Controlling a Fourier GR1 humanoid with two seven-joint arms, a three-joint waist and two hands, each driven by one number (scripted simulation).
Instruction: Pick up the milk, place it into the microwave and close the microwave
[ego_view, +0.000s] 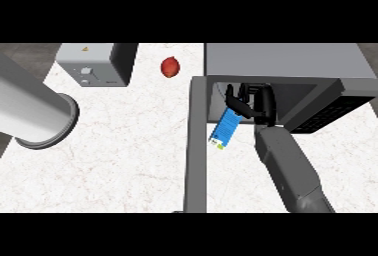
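Right hand (249, 104) is curled round the top of the milk (225, 129) carton, which is held tilted at the mouth of the microwave (284, 62), its door (196, 145) swung open. Left forearm (33, 107) is seen at left; a toaster (96, 64) and a red fruit (170, 66) are set on the counter (125, 150).

White marble counter (133, 150) carries toaster (94, 65), red fruit (170, 67) (behind), microwave (284, 62).

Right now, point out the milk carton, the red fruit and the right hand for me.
milk carton (224, 131): head view, blue side face.
red fruit (170, 67): head view, its middle.
right hand (255, 104): head view, black palm.
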